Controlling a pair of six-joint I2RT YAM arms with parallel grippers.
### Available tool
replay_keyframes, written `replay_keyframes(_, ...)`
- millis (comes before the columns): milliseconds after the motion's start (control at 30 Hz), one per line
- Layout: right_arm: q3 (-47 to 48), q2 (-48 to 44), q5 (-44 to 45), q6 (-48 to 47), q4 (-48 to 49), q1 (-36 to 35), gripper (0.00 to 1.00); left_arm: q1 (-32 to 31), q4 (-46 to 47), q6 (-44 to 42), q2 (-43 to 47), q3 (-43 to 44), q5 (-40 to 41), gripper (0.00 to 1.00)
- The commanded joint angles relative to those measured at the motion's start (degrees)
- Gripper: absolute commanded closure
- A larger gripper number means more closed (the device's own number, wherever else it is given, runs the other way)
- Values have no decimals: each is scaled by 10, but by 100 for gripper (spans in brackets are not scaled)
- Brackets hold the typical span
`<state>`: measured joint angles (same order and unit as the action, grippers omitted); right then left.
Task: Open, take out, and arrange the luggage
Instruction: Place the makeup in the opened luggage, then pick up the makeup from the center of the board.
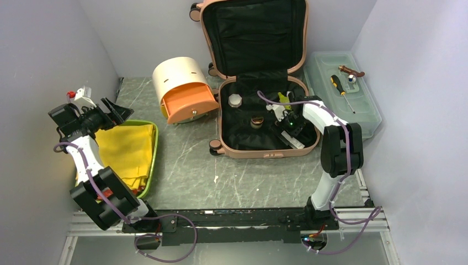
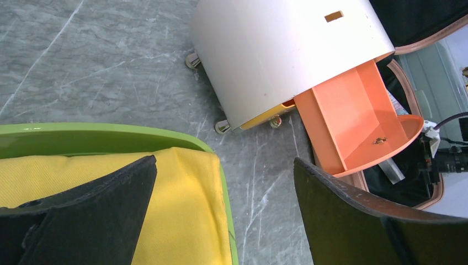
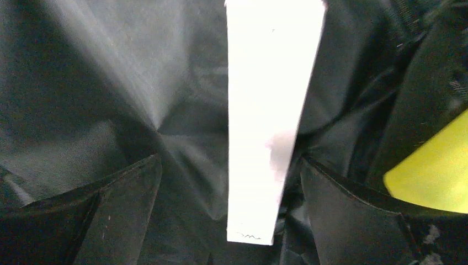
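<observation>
Near the counter's left edge, the left end effector (image 1: pixel 116 112) hangs wide open and empty over a yellow cloth (image 2: pixel 182 210) in a green tray (image 2: pixel 110 133). Farther right, the right end effector (image 3: pixel 229 165), jaws spread and gripping nothing, straddles a white strip (image 3: pixel 265 110) inside the salmon-pink luggage (image 1: pixel 265 153). The luggage lies open at the middle of the far edge, lid upright.

The left arm (image 1: pixel 83 157) is folded, with the left gripper (image 1: pixel 117 110) level and its jaws wide apart. The right arm (image 1: pixel 338 144) reaches forward, with the right gripper (image 1: pixel 291 131) angled down and its jaws parted.
</observation>
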<state>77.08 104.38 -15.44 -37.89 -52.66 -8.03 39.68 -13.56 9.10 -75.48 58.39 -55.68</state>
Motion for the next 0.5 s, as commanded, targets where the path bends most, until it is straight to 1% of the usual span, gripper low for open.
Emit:
replay_keyframes(0,-41,-32,14,-21,36,6,5,4,13,-4,5,6,-22,0)
replay_keyframes(67,-48,-31,14,-22,45,11,19,3,14,-2,4,6,-22,1)
replay_keyframes(133,-31,-25,-5,-27,24,17,40,3,14,-2,4,7,-22,0)
replay_keyframes(200,-5,-18,-20,-24,3,27,57,3,14,-3,3,7,-22,1)
replay_keyframes(233,6,-18,-26,-22,-6,31,63,4,15,-2,3,7,-22,1)
replay_keyframes(300,26,-28,-35,-22,-17,36,71,3,15,-2,3,6,-22,1)
replay_keyframes(333,34,-38,-37,-23,-19,36,73,3,15,-2,3,6,-22,1)
replay_keyframes(467,81,-88,-61,-29,-33,34,73,3,17,1,3,7,-23,0)
